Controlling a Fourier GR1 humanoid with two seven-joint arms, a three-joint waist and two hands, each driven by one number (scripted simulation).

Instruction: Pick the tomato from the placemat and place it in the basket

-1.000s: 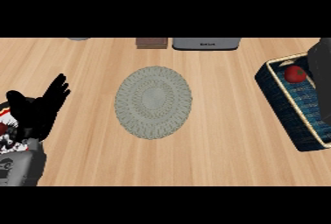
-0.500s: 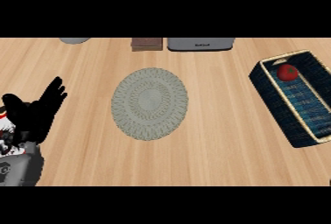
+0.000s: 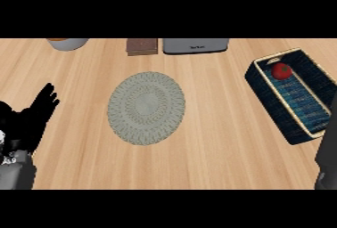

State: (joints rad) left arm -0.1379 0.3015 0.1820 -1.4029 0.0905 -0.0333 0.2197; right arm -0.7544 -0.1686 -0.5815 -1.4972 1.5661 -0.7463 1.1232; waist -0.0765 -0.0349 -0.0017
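At the counter's far edge a grey appliance (image 3: 195,45) bears writing too small to read, the tomato (image 3: 282,70) lies in the basket's (image 3: 266,91) far end, the left hand (image 3: 34,116) rests with straight fingers, and the right hand is partly visible.

Red tomato (image 3: 282,71), dark blue basket (image 3: 263,87)

Tomato (image 3: 281,70) in basket (image 3: 265,83) (far end).
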